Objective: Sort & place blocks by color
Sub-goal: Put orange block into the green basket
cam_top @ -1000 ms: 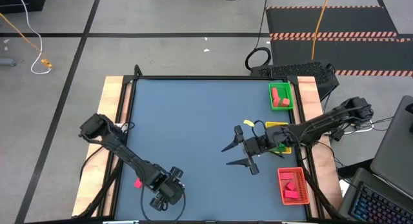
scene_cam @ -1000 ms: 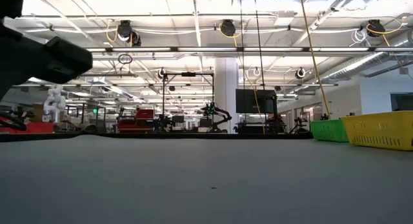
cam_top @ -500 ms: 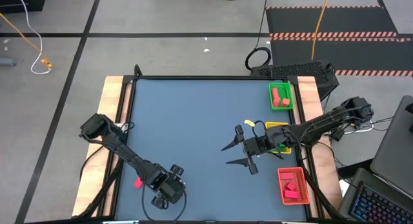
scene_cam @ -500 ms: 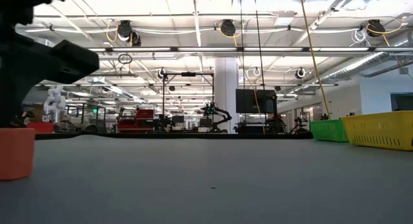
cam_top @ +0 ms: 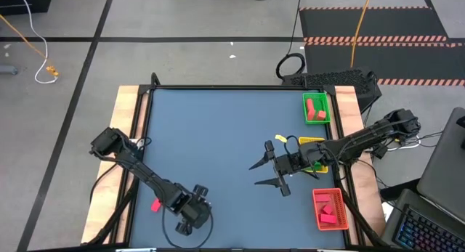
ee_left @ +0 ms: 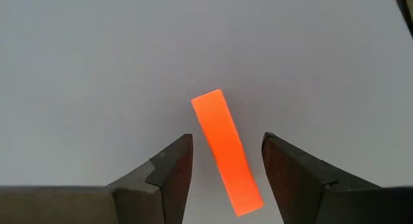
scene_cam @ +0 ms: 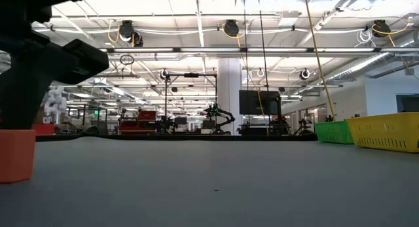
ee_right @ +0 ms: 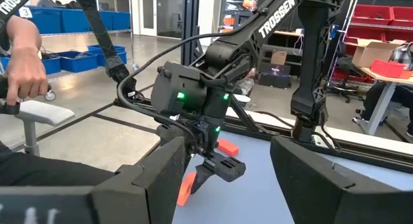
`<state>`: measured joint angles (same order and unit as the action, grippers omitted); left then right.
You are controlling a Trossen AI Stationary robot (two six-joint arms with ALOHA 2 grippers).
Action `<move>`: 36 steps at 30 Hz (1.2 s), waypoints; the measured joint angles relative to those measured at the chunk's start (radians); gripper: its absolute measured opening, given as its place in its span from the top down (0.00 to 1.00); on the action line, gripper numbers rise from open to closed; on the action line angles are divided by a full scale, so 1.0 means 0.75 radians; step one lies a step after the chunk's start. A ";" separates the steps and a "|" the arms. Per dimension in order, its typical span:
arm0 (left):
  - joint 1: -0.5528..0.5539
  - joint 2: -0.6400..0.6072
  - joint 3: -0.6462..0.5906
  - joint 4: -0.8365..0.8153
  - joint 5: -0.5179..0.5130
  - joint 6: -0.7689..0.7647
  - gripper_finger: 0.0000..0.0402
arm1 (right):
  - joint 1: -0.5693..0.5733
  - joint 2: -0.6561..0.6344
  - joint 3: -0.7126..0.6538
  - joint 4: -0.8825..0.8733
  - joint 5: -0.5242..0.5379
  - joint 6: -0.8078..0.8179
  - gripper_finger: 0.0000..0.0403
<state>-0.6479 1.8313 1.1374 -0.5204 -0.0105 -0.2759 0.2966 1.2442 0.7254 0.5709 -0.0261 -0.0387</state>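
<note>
A long orange-red block (ee_left: 227,161) lies flat on the table between the fingers of my left gripper (ee_left: 226,139). That gripper is open, points steeply down, and stands near the table's near left corner (cam_top: 187,214). I see a gap between each finger and the block. A second red block (cam_top: 155,205) lies just left of that gripper. A red block (scene_cam: 16,155) also stands at the low view's left edge. My right gripper (cam_top: 263,173) hangs open and level above the table's right half, beside the yellow tray (cam_top: 312,141), with nothing between its fingers.
Along the right edge stand a green tray (cam_top: 305,110) with red blocks (cam_top: 314,108) in it, the yellow tray, and a red tray (cam_top: 327,192) with red blocks (cam_top: 330,212) in it. A person's hand (ee_right: 26,62) shows beyond the table in the right wrist view.
My left gripper has turned a little at the wrist while staying over the same spot. In the low view a red block now shows at the left edge, where none showed a second ago.
</note>
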 joint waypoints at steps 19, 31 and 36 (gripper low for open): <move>0.011 0.082 0.005 0.020 -0.003 -0.160 0.77 | 0.000 -0.100 -0.002 -0.236 -0.005 -0.035 0.44; 0.257 -0.182 0.000 0.114 -0.260 -0.009 0.86 | -0.003 -0.074 -0.002 -0.292 0.155 0.036 0.44; 0.378 -0.253 0.001 0.302 -0.401 0.138 0.86 | -0.011 0.021 -0.004 -0.174 0.176 -0.081 0.44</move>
<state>-0.3647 1.6415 1.1381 -0.2940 -0.3111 -0.1727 0.2882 1.2603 0.7223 0.4402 0.1062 -0.0998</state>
